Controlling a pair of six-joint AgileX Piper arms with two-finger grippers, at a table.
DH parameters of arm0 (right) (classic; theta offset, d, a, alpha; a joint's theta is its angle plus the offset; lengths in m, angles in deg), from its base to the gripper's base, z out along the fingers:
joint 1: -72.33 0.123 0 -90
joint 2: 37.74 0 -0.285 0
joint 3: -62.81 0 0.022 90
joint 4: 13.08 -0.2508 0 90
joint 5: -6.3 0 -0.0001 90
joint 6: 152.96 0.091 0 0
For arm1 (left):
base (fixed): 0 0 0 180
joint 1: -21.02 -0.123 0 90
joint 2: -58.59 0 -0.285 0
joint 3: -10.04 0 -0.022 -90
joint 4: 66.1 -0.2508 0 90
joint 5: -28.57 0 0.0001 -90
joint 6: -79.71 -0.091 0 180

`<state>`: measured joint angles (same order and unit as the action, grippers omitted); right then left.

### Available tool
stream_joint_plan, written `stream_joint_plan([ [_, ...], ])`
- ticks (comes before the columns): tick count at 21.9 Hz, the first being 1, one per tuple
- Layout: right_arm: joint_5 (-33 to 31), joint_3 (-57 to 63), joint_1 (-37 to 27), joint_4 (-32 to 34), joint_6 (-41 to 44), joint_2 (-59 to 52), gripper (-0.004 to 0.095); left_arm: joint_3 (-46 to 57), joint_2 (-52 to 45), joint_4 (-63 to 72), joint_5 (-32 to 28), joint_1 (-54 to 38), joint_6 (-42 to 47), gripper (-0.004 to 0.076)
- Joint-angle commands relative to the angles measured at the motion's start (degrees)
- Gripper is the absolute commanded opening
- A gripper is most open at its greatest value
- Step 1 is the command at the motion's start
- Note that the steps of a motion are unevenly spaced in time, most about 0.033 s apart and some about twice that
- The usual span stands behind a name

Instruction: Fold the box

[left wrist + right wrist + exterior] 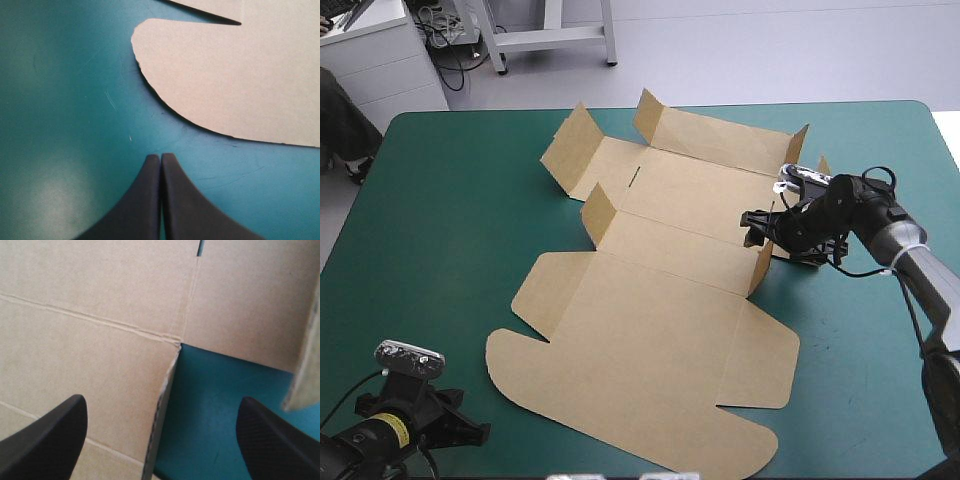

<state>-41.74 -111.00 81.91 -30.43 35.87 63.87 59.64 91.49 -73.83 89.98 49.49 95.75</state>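
While the right gripper (757, 228), jaws released, straddles the raised right flap (161, 415) of the box (650, 330), the left gripper (160, 157), jaws clenched on nothing, sits apart off its near-left corner.

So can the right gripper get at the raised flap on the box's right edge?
Probably yes: the right gripper is open, the flap stands edge-on between its fingers, and nothing is in the way.

The right arm (905, 245) and the left arm (380, 432)
Silver-grey forearm on the first, yellow band on the second; the right pincer (162, 400) has finely dotted black fingers (267, 440).
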Motion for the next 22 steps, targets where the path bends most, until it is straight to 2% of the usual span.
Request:
stream_joint_plan([
  [1, 1.3, -2.7, 0.2, -1.0, -0.4, 0.7, 0.0701, -1.7, 0.4, -0.6, -2.5, 0.3, 0.5, -0.0032],
  [4, 1.0, -2.7, 0.2, -0.9, -0.4, 2.3, 0.0602, -1.7, 0.4, -0.6, -2.5, 0.3, 0.5, -0.0032],
  [7, 1.0, -2.7, 0.2, -0.9, -0.4, 3.3, 0.0448, -1.7, 0.4, -0.6, -2.5, 0.3, 0.5, -0.0032],
  [8, 0.8, -2.7, 0.2, -0.9, -0.4, 3.7, 0.03, -1.7, 0.4, -0.6, -2.5, 0.3, 0.5, -0.0032],
  [9, 0.6, -2.7, 0.2, -0.9, -0.4, 3.8, 0.024, -1.7, 0.4, -0.6, -2.5, 0.3, 0.5, -0.0032],
  [10, 0.2, -2.7, 0.2, -0.9, -1.7, 3.8, 0.0085, -1.7, 0.4, -0.6, -2.5, 0.3, 0.5, -0.0032],
  [12, 0.2, -2.7, 0.2, -1.0, -4.0, 3.8, -0.0018, -1.7, 0.4, -0.6, -2.5, 0.3, 0.5, -0.0032],
  [15, 0.0, -3.0, 0.2, -1.0, -6.7, 3.8, -0.0022, -1.7, 0.4, -0.6, -2.5, 0.3, 0.5, -0.0032],
  [18, -2.7, -7.4, 0.2, -1.0, -13.6, 3.8, -0.0022, -1.7, 0.4, -0.6, -2.5, 0.3, 0.5, -0.0032],
  [22, -7.7, -16.3, 0.2, -1.0, -28.2, 3.8, -0.0022, -1.7, 0.4, -0.6, -2.5, 0.3, 0.5, -0.0032],
])
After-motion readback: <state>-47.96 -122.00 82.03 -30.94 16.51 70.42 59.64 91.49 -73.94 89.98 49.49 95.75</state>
